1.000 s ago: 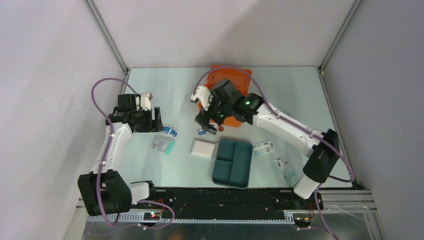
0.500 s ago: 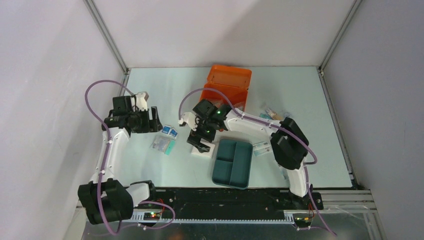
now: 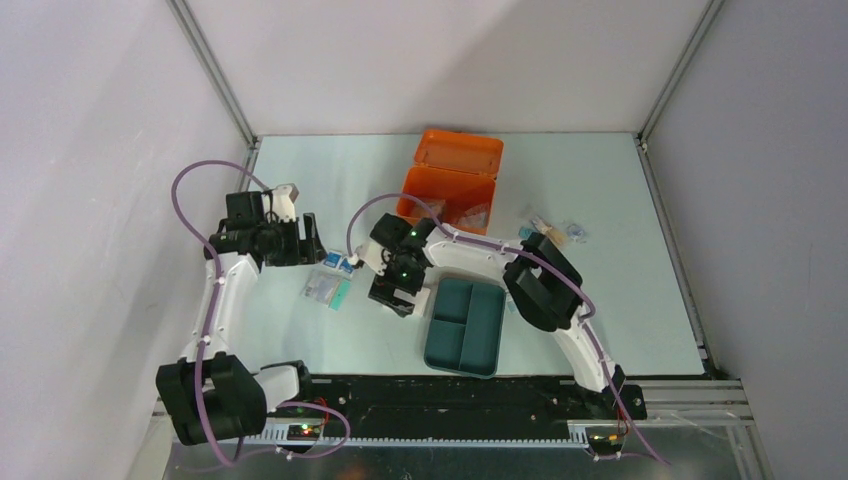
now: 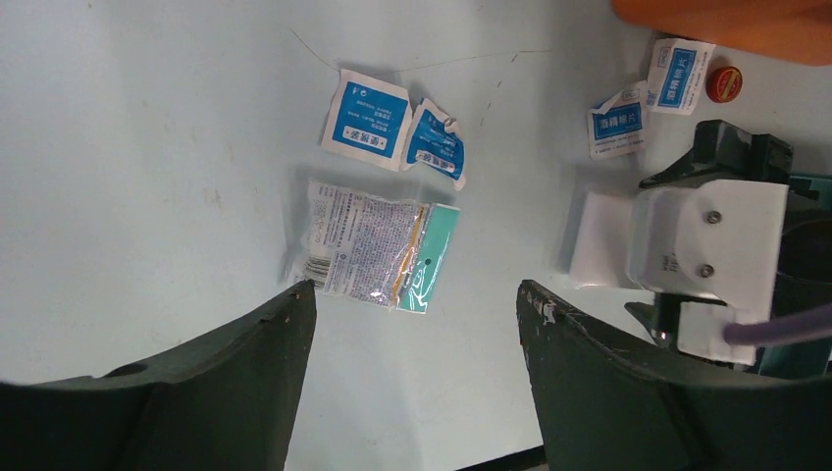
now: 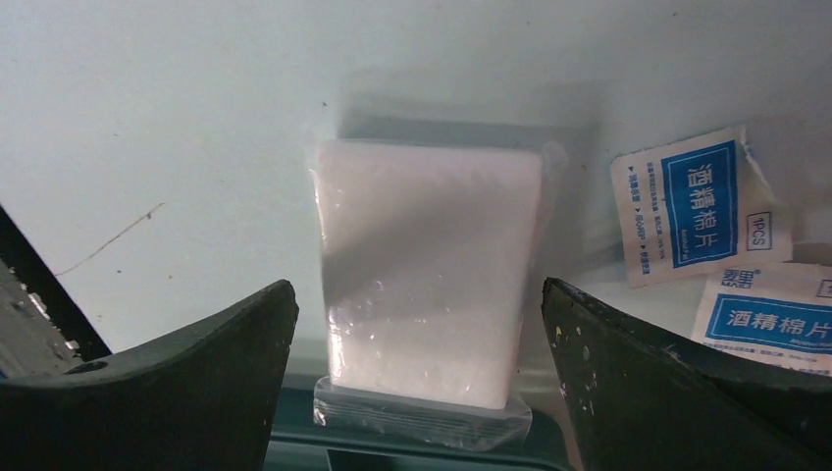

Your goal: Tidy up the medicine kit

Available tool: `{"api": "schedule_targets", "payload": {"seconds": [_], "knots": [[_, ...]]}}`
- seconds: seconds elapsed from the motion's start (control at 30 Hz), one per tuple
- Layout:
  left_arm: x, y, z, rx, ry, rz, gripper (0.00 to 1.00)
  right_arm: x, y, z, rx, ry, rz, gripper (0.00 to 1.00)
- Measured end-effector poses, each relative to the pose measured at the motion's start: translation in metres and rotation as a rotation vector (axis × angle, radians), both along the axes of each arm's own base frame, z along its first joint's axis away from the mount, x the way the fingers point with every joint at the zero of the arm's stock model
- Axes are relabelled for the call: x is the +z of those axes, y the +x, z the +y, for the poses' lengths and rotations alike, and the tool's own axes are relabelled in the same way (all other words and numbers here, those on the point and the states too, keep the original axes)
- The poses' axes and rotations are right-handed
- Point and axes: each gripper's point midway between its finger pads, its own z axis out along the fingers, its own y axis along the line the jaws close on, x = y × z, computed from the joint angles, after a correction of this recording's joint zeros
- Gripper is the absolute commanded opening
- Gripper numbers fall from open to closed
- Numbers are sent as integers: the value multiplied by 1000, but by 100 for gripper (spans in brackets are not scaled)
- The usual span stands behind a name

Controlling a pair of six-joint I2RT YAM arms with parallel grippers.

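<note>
The orange medicine kit (image 3: 455, 182) stands at the back of the table with its lid open; its edge shows in the left wrist view (image 4: 726, 15). My right gripper (image 3: 392, 290) is open and low over a white pad packet (image 5: 427, 285), which lies flat on the table between the spread jaws (image 5: 417, 294), untouched. The same packet (image 4: 598, 240) shows beside the right gripper (image 4: 716, 245) in the left wrist view. My left gripper (image 3: 310, 240) hangs open and empty (image 4: 417, 294) above a clear printed packet (image 4: 368, 245).
A dark teal compartment tray (image 3: 465, 325) lies right of the white pad. Blue-white wipe packets (image 4: 368, 123) (image 5: 692, 201) are scattered nearby, with a small red cap (image 4: 724, 83) by the kit. More small packets (image 3: 550, 230) lie right of the kit.
The right arm swung from the kit down and toward the near left, coming over the white pad with its jaws opened wider. The left arm has hardly moved.
</note>
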Motion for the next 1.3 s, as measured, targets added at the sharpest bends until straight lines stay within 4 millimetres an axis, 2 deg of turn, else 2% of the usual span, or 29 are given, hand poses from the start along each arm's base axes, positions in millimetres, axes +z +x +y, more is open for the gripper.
{"api": "schedule_targets", "payload": {"seconds": [0.1, 0.4, 0.63, 0.77, 0.83, 0.93, 1.13, 1.2, 1.3], "knots": [[0, 0, 0, 0, -1, 1, 80, -8, 0, -4, -5, -27, 10, 98], [0, 0, -1, -4, -5, 1, 80, -9, -2, -4, -9, -39, 18, 74], [0, 0, -1, -5, -7, 1, 80, -12, -5, -8, 5, -90, -80, 67], [-1, 0, -3, -9, -14, 6, 80, -2, -15, -14, 40, -110, -144, 64], [-3, 0, -4, -12, -21, 13, 80, 12, -18, -17, 52, -103, -184, 63], [-6, 1, -4, -15, -26, 24, 80, 44, -13, -18, 53, -52, -249, 61], [-10, 1, -5, -16, -36, 45, 80, 134, 9, -29, -7, 139, -358, 60], [-11, 1, -5, -15, -38, 47, 80, 158, 22, -37, -44, 190, -389, 60], [-11, 1, -6, -16, -40, 47, 80, 182, 57, -52, -117, 237, -438, 60]]}}
